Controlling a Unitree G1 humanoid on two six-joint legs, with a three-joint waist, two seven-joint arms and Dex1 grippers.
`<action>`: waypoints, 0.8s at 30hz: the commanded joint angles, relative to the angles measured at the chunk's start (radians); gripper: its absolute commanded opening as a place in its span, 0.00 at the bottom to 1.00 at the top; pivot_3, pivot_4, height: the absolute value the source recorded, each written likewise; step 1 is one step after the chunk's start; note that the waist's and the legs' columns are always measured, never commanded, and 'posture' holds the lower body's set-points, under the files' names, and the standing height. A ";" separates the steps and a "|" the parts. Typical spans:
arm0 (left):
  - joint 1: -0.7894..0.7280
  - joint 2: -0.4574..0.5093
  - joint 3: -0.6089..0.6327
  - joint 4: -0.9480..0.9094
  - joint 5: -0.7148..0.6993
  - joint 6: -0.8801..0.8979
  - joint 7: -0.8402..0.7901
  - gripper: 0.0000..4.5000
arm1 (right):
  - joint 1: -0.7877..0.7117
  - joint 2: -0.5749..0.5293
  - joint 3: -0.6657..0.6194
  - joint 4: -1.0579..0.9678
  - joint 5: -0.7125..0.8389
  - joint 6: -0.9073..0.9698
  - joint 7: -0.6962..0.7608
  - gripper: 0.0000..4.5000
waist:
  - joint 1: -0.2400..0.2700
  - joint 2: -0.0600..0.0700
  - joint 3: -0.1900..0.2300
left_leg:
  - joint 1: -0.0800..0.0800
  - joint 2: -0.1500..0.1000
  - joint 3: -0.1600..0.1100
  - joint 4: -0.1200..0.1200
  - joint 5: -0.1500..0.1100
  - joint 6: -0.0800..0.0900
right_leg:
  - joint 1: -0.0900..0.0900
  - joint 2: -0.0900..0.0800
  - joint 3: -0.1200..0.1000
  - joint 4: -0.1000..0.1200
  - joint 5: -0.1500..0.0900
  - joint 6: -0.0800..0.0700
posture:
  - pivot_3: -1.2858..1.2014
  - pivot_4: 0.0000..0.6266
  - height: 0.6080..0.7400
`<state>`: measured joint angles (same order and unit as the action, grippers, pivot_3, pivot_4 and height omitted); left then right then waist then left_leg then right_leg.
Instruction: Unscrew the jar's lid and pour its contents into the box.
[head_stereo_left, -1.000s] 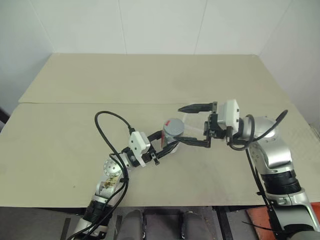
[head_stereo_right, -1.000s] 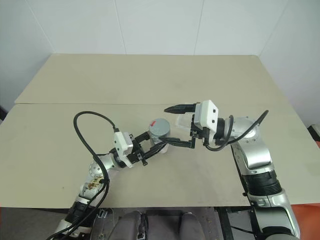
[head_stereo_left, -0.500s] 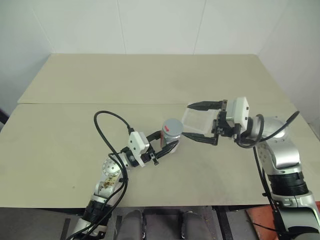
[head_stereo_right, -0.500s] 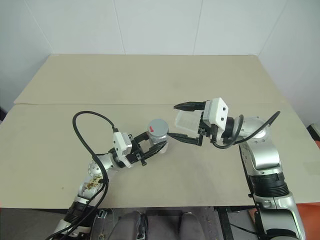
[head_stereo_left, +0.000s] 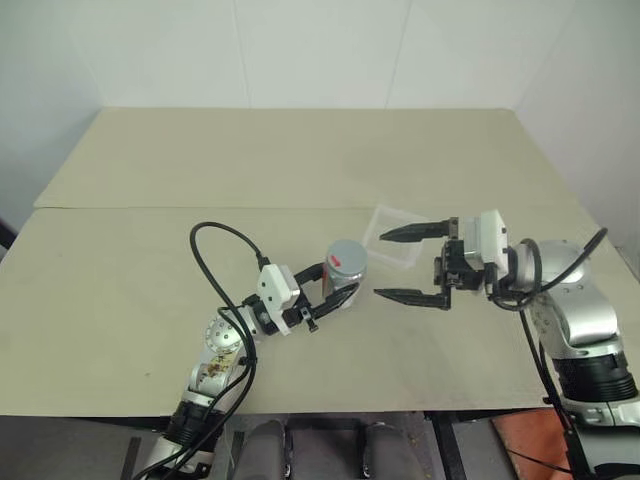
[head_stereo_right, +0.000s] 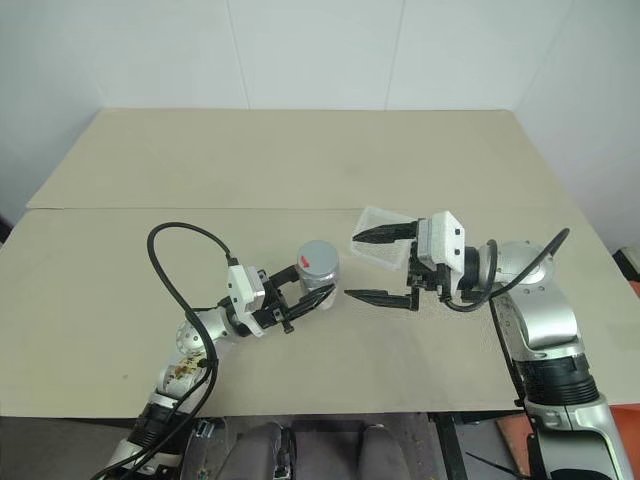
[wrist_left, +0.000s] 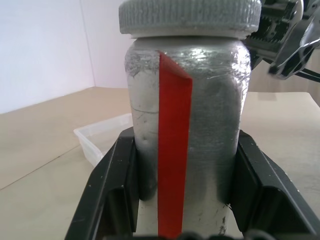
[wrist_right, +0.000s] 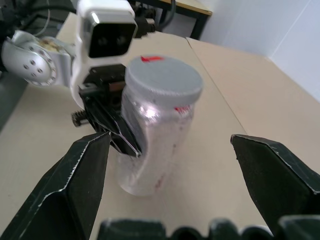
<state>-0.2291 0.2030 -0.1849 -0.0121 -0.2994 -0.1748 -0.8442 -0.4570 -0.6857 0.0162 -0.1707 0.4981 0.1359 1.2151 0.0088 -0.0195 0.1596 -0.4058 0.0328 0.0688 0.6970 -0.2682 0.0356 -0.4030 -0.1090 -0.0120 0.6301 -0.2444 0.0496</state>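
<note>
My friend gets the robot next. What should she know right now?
Left gripper: shut on the jar, holding it upright near the middle of the table.
Right gripper: open, holding nothing, level and pointing at the jar from its right, not touching it.
Lid: on the jar, with a small red mark on top.
Box: on the table behind the right gripper, nothing seen in it.
Done: jar gripped.
Left: grip the lid with the right gripper, unscrew it, then pour the contents into the box.
</note>
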 joint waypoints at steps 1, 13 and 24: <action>-0.014 -0.006 -0.003 -0.013 0.000 -0.033 -0.005 0.44 | -0.033 0.026 -0.021 -0.061 0.041 0.057 -0.061 0.99 | 0.001 0.000 0.000 | 0.000 0.000 0.000 0.000 0.000 0.000 | 0.000 0.000 0.000 0.000 0.000 0.000 | 0.52 0.24 1.00; -0.007 -0.002 -0.012 -0.013 0.010 -0.054 -0.003 0.44 | -0.085 0.090 0.025 -0.083 0.055 0.142 -0.082 0.99 | 0.003 0.000 0.000 | -0.001 0.000 0.000 0.000 0.000 0.000 | 0.000 0.000 0.000 0.000 0.000 0.000 | 0.52 0.24 1.00; -0.009 -0.005 -0.011 -0.010 0.014 -0.060 0.007 0.44 | -0.123 0.111 0.055 -0.051 0.035 0.134 -0.053 0.99 | 0.003 0.000 0.000 | -0.001 0.000 0.000 0.000 0.000 0.000 | 0.000 0.000 0.000 0.000 0.000 0.000 | 0.52 0.24 1.00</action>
<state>-0.2299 0.2041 -0.1949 -0.0081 -0.2812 -0.2123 -0.8407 -0.5557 -0.5756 0.0740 -0.2070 0.5311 0.2745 1.1559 0.0119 -0.0195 0.1596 -0.4065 0.0324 0.0687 0.6975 -0.2682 0.0357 -0.4031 -0.1091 -0.0123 0.6297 -0.2444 0.0496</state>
